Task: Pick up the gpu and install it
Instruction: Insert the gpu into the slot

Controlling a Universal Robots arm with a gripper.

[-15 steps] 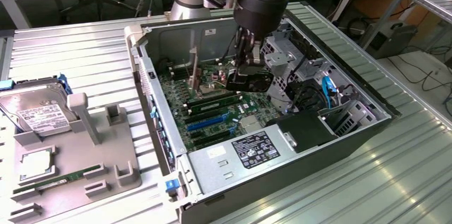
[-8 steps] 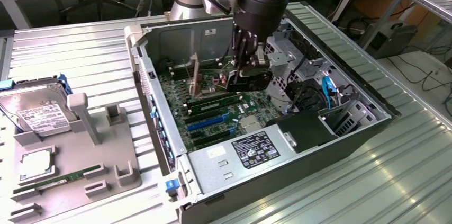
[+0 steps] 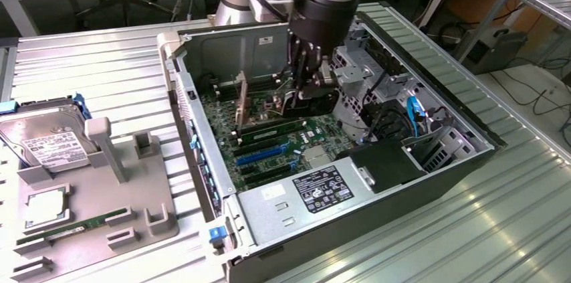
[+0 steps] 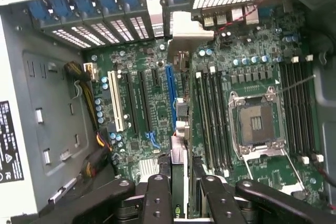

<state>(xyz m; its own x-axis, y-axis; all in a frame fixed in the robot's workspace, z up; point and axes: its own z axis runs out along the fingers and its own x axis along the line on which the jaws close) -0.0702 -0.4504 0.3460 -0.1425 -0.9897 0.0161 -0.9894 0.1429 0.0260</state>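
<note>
The gpu stands on edge inside the open computer case, just above the green motherboard. My gripper is shut on its upper edge. In the wrist view the gpu runs edge-on away from my gripper, with its silver bracket at the case's rear slot openings. The card lies right beside the long blue slot; whether its edge touches the slot is hidden.
A grey fixture tray at the exterior view's left carries a silver hard drive and a green RAM stick. Inside the case are an empty CPU socket, black memory slots, the power supply and drive cages.
</note>
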